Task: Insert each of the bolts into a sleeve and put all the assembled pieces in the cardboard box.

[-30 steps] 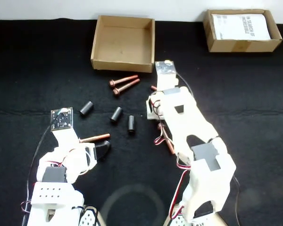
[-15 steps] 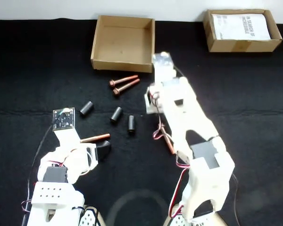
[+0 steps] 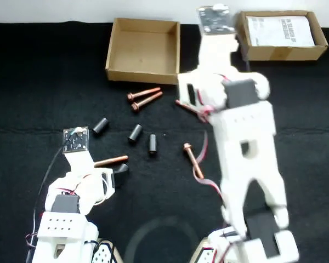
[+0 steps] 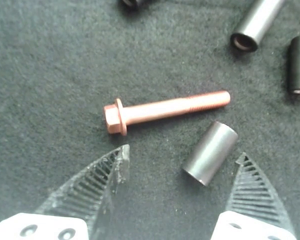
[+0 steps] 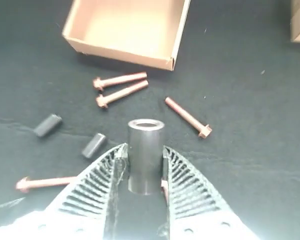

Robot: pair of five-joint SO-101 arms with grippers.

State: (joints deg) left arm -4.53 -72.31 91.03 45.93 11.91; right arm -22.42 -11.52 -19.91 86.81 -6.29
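My right gripper [image 5: 144, 148] is shut on a dark sleeve [image 5: 145, 155], held upright above the mat. Below it lie the cardboard box [image 5: 176, 37], a pair of copper bolts [image 5: 121, 80], a single bolt [image 5: 187, 117] and two loose sleeves [image 5: 47, 125]. My left gripper [image 4: 182, 154] hangs open low over the mat, with a grey sleeve [image 4: 210, 152] lying between its fingers and a copper bolt [image 4: 165, 110] just beyond it. In the high view the right arm [image 3: 236, 109] stands raised beside the box [image 3: 143, 72], while the left gripper [image 3: 114, 174] sits by its bolt [image 3: 111, 160].
A second cardboard box [image 3: 279, 53] holding a printed sheet stands at the back right. Three loose sleeves [image 3: 135, 133] lie mid-table, two bolts [image 3: 145, 96] near the box, and another bolt [image 3: 193, 161] beside the right arm's base. The mat's left side is bare.
The right arm has lifted and swung toward the back of the table with the sleeve in its gripper, uncovering a bolt on the mat. The left arm has barely moved.
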